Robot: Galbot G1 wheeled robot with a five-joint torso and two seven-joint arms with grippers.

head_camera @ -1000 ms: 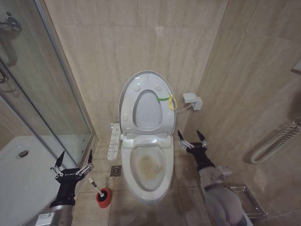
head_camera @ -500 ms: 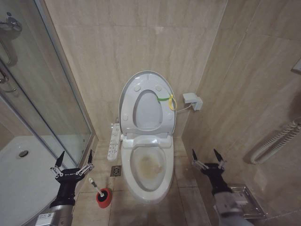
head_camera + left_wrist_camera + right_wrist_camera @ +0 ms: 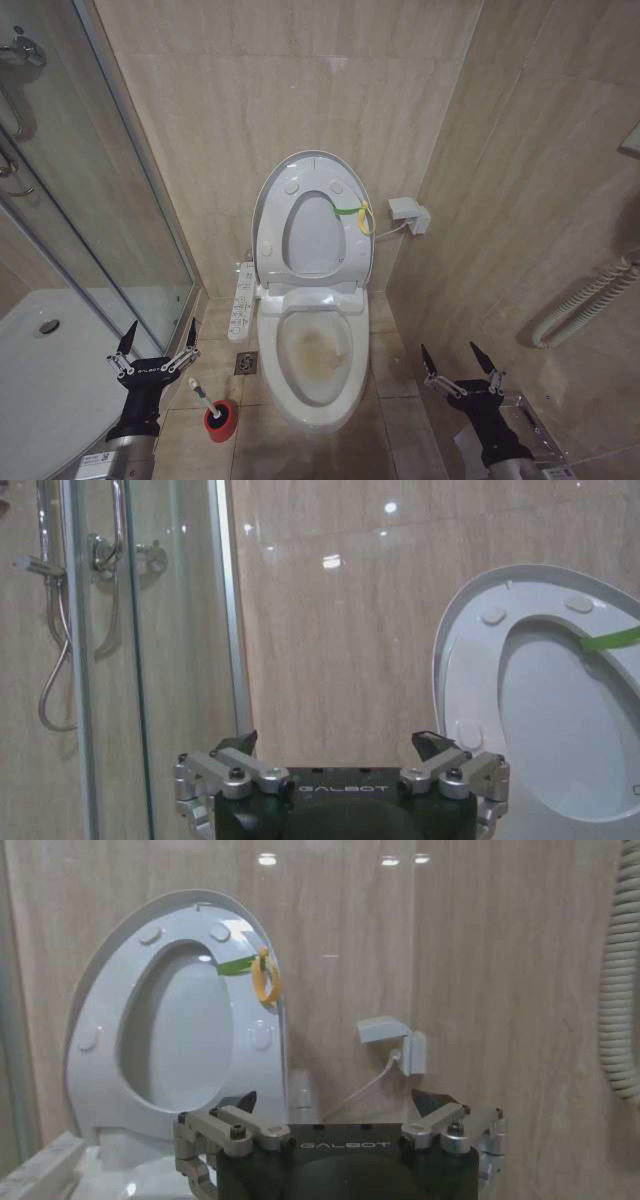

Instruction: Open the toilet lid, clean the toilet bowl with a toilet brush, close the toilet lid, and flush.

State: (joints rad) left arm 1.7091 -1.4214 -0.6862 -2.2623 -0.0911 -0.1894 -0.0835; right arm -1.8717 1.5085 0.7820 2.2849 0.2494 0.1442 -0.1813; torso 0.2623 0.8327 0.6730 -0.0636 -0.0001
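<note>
Black bristles down in the red holder [image 3: 221,421], the toilet brush [image 3: 203,398] stands just below and to the inner side of my left gripper [image 3: 156,349], white handle slanting up toward its spread, empty fingers. My right gripper [image 3: 460,369], also open and empty, sits well off across the toilet bowl [image 3: 315,352], so the left looks like the nearer arm for the pickup. Toilet lid [image 3: 312,216] is already up against the wall.
</note>
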